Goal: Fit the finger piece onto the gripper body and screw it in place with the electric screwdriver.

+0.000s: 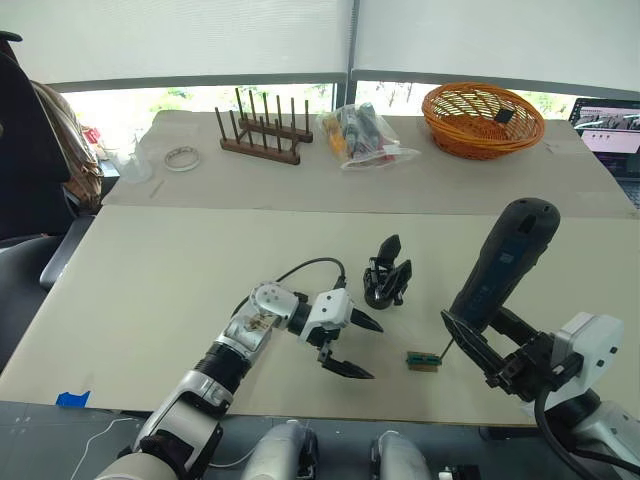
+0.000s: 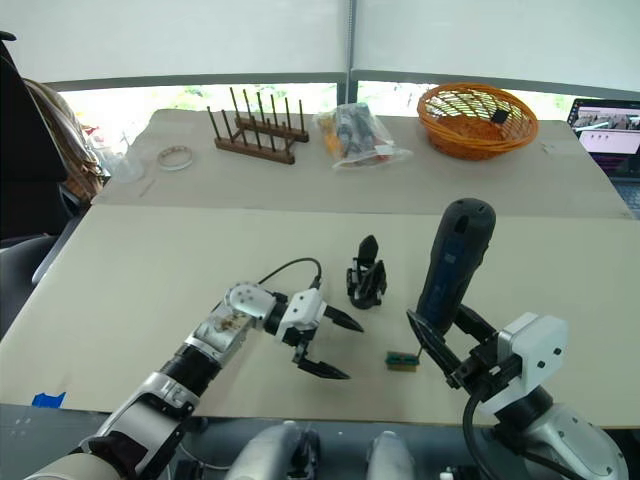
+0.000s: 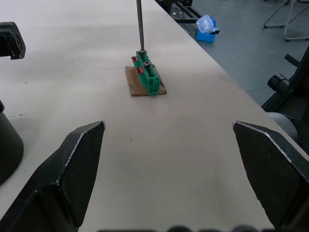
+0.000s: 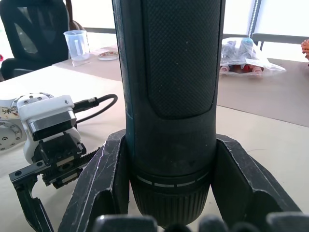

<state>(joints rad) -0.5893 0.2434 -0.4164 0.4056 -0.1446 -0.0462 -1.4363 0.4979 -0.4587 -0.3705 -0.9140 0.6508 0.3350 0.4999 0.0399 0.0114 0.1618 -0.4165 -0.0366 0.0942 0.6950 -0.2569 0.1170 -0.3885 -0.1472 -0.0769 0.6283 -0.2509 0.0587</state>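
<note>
One hand is working: my right hand (image 1: 478, 345) is gripping the electric screwdriver (image 1: 503, 262), its bit touching the green block (image 1: 423, 359). My left hand (image 1: 350, 345) is hanging spread, empty. The gripper body (image 1: 387, 275) is standing at its one o'clock, mid-bench (image 1: 180, 260), open surface around.

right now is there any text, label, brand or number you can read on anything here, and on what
No text can be read in any view.
Electric screwdriver: its casing, held in the right end effector, shows no lettering.
Laptop screen at the far right: something is displayed, too small to read.
Clear bag of items: coloured packaging, too blurred to read.
Green block on the table: no markings legible.
Clear cup: no markings legible.
</note>
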